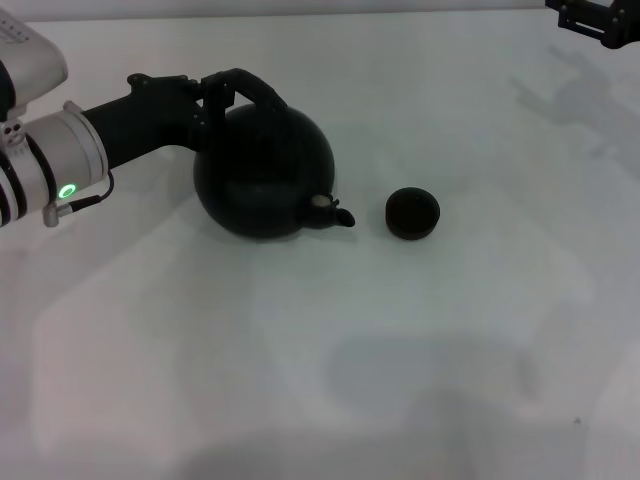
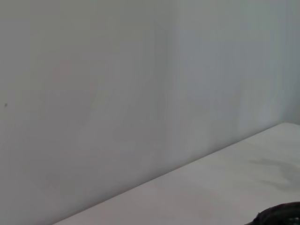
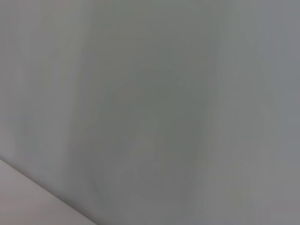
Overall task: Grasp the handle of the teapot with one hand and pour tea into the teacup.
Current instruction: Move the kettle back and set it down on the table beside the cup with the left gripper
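Observation:
In the head view the round matte black teapot (image 1: 262, 170) is left of centre on the white table (image 1: 300, 380). It stands upright, with its short spout (image 1: 335, 212) low and pointing right at the small dark teacup (image 1: 412, 213). The spout tip ends a short gap left of the cup's rim. My left gripper (image 1: 212, 98) reaches in from the left and is shut on the black arched handle (image 1: 250, 85) at the pot's upper left. My right gripper (image 1: 598, 20) is parked at the far right edge, well away from both. No liquid can be seen.
The left wrist view shows a pale wall, a strip of table (image 2: 225, 187) and a sliver of something black (image 2: 281, 215) at its edge. The right wrist view shows only wall and a table corner (image 3: 28, 201).

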{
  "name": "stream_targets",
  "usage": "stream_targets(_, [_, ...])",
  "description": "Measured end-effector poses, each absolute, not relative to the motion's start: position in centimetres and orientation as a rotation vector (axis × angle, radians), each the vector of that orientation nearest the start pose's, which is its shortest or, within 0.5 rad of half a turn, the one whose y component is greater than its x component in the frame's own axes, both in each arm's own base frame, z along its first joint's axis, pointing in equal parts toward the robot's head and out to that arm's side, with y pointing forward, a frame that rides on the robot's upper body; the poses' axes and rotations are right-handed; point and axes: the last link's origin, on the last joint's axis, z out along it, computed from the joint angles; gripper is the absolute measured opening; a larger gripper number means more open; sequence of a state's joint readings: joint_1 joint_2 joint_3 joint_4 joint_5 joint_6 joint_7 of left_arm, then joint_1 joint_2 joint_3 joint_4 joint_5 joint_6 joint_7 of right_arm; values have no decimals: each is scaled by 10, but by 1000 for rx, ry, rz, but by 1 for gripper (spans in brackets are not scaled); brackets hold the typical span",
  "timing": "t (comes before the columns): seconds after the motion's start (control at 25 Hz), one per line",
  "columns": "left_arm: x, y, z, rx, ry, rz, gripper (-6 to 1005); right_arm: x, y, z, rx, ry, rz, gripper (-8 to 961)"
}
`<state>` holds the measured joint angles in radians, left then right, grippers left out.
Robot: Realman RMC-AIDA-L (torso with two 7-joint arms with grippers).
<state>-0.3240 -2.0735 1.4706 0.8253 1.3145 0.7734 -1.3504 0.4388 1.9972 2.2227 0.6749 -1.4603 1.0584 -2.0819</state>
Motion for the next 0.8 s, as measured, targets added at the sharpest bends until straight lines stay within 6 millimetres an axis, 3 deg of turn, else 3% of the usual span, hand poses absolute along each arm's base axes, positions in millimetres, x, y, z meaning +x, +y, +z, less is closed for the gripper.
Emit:
stream_targets(0.48, [-259, 357, -40, -2333, -652, -546, 158, 294, 386, 61, -2174, 361, 545, 841])
stream_targets(0.56, [-258, 357, -40, -2335, -651, -546, 249, 295, 386, 61, -2174, 361, 545, 841])
stream_targets(0.8, [-260, 355, -39, -2333, -656, -549, 376, 295, 386, 61, -2173, 361, 544, 841])
